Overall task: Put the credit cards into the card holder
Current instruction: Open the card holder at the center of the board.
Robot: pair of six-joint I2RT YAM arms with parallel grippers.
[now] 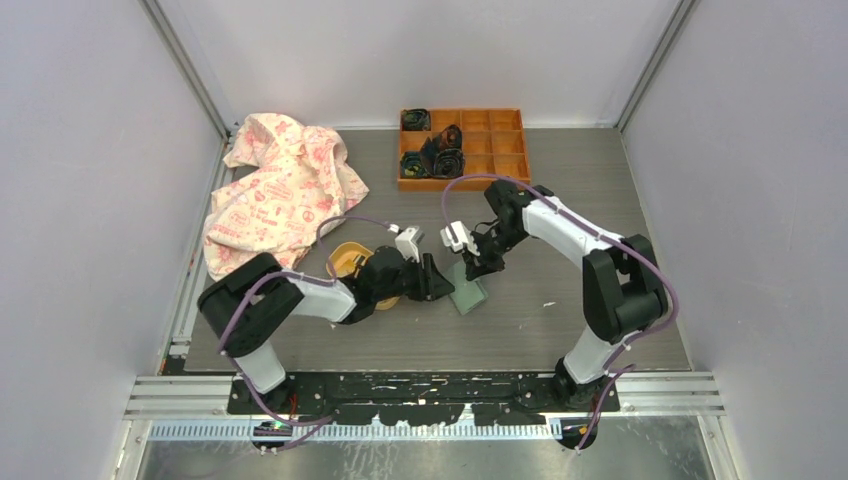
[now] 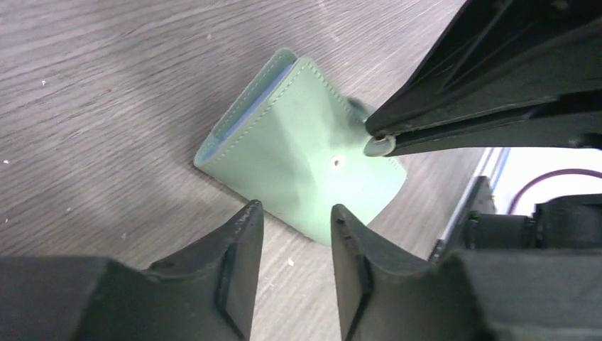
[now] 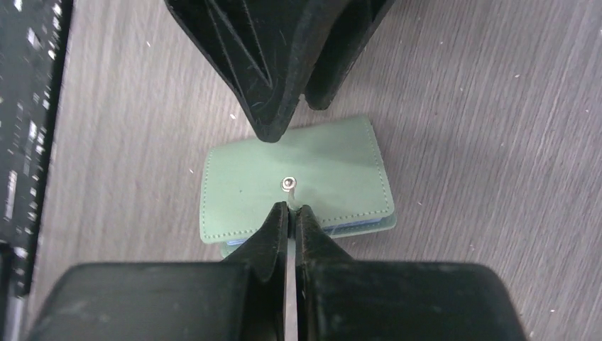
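Note:
The mint-green card holder [image 1: 469,294] lies folded on the grey table, its small round snap [image 3: 287,184] facing up and a blue inner edge showing. My right gripper [image 3: 291,207] is shut on the holder's thin snap tab, and it also shows in the left wrist view [image 2: 378,141] pinching beside the snap. My left gripper [image 2: 292,213] is open and empty, its fingertips at the holder's [image 2: 298,153] near edge. In the right wrist view the left gripper [image 3: 298,117] sits at the holder's [image 3: 241,192] far edge. No credit cards are clearly in view.
An orange compartment tray [image 1: 495,150] with dark rolled items [image 1: 440,155] stands at the back. A pink patterned cloth [image 1: 280,190] lies at the back left. A yellow-orange dish [image 1: 345,262] sits half hidden behind my left arm. Grey walls enclose three sides.

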